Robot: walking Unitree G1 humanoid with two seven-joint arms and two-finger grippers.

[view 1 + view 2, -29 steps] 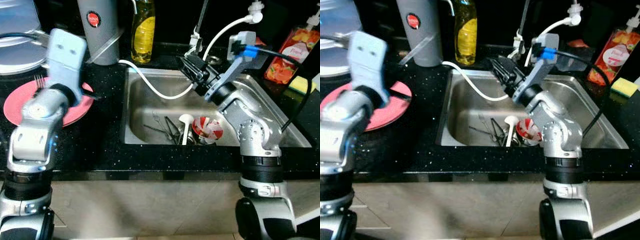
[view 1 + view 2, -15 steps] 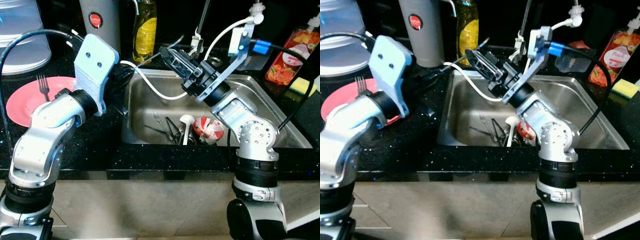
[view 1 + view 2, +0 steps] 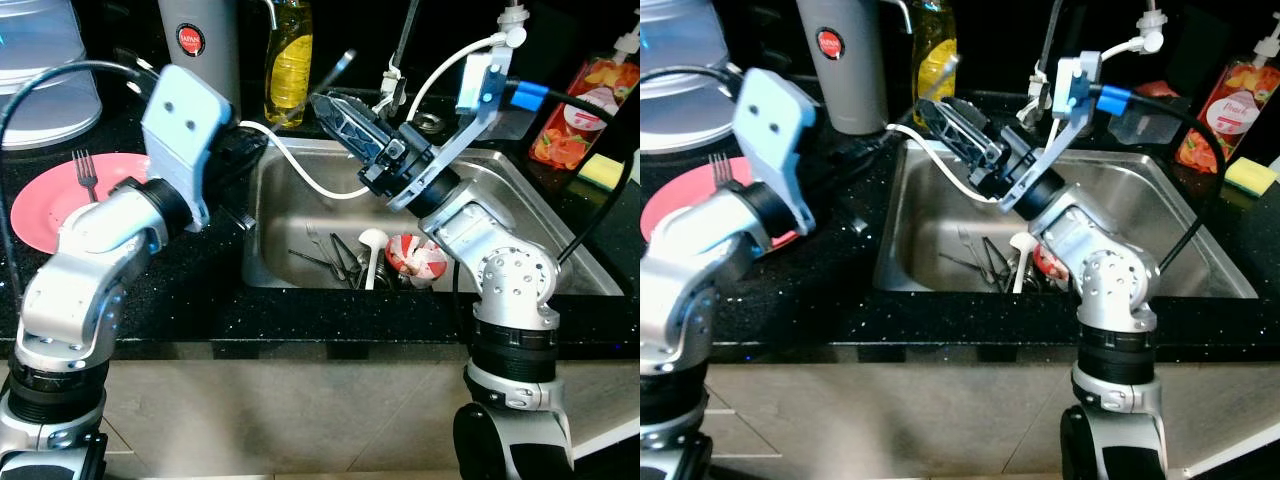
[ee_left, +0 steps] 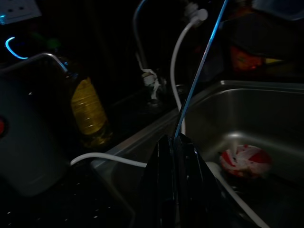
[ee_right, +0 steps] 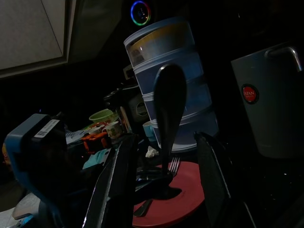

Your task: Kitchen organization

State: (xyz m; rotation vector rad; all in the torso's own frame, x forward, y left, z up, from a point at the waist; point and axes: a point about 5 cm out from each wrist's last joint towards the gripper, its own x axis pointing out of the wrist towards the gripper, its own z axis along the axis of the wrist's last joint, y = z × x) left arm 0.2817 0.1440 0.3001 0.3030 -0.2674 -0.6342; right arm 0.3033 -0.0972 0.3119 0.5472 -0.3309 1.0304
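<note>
We are logging a handover-like pose over the left rim of the sink [image 3: 540, 230]. The left end effector [image 4: 175, 142] is pinching the thin metal handle of a spoon [image 4: 199, 71], its fingers pressed together on it, and the spoon is slanting up toward the upper middle of the left eye frame, just in front of the yellow oil bottle [image 3: 288, 60]. The right end effector [image 3: 325, 103] is reaching in from the right with its fingers spread. In the right wrist view the spoon's handle end is sitting between them, but we cannot tell how near it is in depth. More cutlery [image 3: 335, 258] and a red-and-white cup [image 3: 418, 258] are lying at the sink bottom. A pink plate [image 3: 45, 205] with a fork [image 3: 85, 172] is resting on the counter at the left edge of the frame. We are judging the risks as follows. The grip is low on a slim, smooth handle, so the spoon may pivot or slip if the right fingers are closing off-centre. Releasing before the other side is holding would drop it into the sink. The white hose [image 3: 300, 170] is looping directly under both end effectors and may snag.
</note>
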